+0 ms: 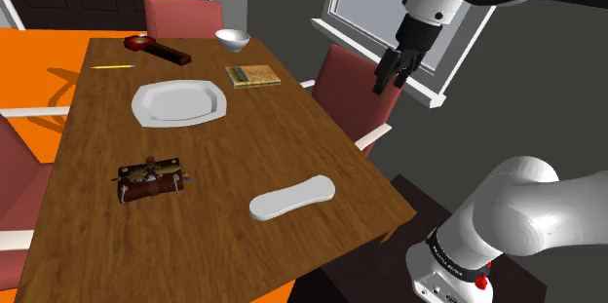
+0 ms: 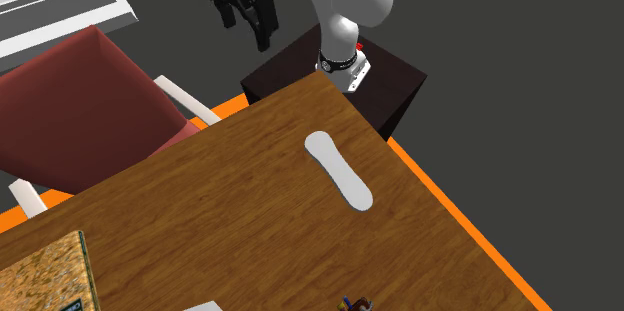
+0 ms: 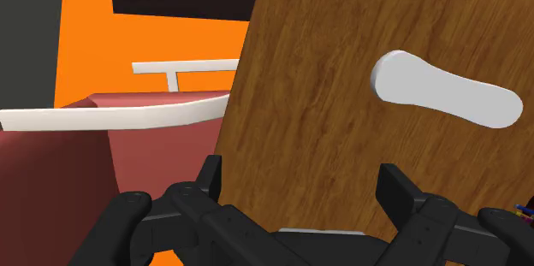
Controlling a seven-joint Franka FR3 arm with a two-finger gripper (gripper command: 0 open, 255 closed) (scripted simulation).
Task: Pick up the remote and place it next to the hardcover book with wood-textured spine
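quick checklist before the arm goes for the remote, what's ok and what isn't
1. Hand open: ok.
2. Hand empty: ok.
3. Remote lying flat and uncovered on the table: ok.
4. Hand lined up over the remote: not ok, it hangs high off the table's edge, near the red chair.
5. Bare wood beside the book to set it down: ok, there is free table between it and the plate.

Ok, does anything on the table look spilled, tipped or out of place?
Nothing stands out. The remote lies flat, fully on the table; plate, bowl and book sit level and apart.
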